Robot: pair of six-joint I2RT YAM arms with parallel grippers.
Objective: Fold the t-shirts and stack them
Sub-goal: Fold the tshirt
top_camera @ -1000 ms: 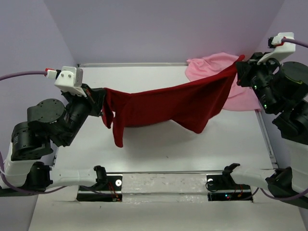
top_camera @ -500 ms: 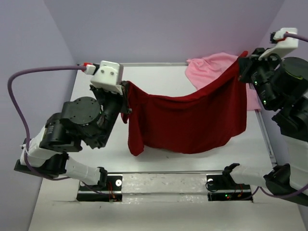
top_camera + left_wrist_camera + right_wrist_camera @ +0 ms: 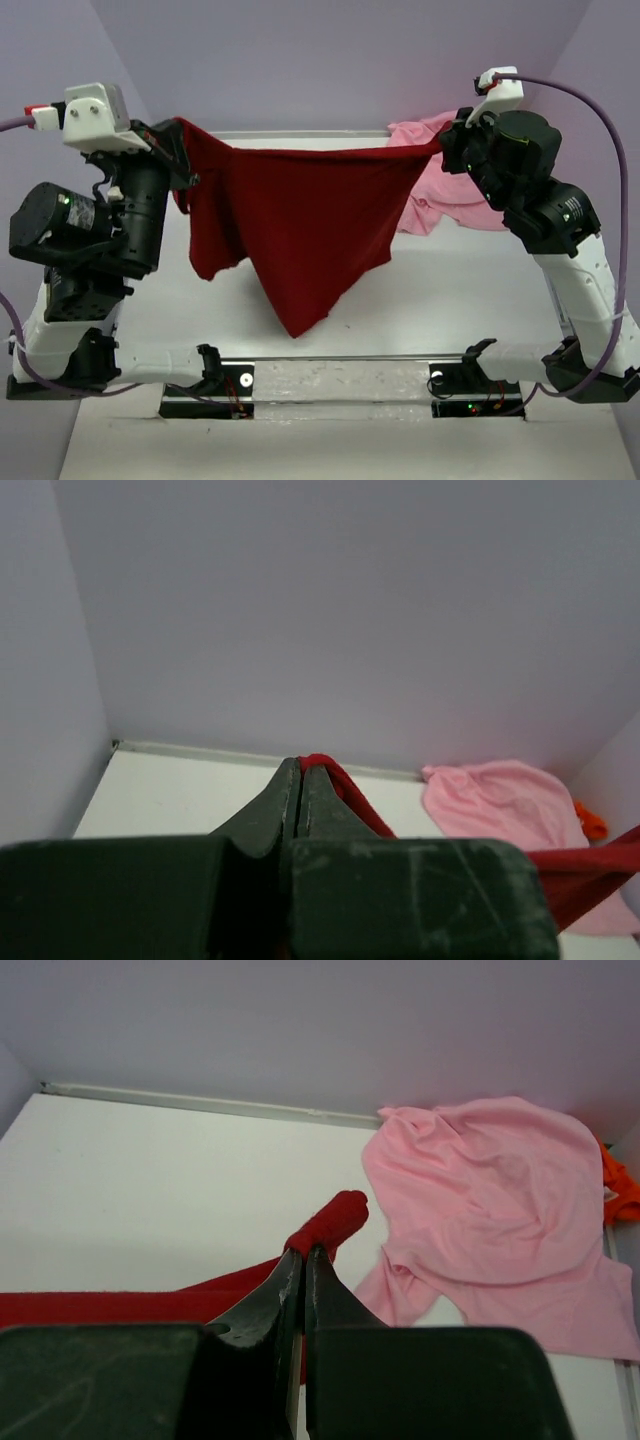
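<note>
Left gripper [image 3: 178,135] clenched on one upper corner of the dark red t-shirt [image 3: 290,220] — in the left wrist view a thin fold of red cloth sits pinched between the closed fingertips. Right gripper [image 3: 447,143] likewise clamped on the opposite corner; the right wrist view shows a rolled bit of red hem poking out past the tips. Both grippers are raised above the table [image 3: 420,310], left one over the far left corner, right one toward the far right. Shirt hangs spread between them, top edge nearly taut with a slight sag, body draping to a point over the middle of the table; one sleeve dangles on the left side. Whether the low point touches the surface — cannot tell. Light pink t-shirt [image 3: 455,205] lies crumpled in the far right corner, partly behind the red one. Bright orange t-shirt [image 3: 618,1192] shows only as a sliver at the right edge, just beyond the pink.
</note>
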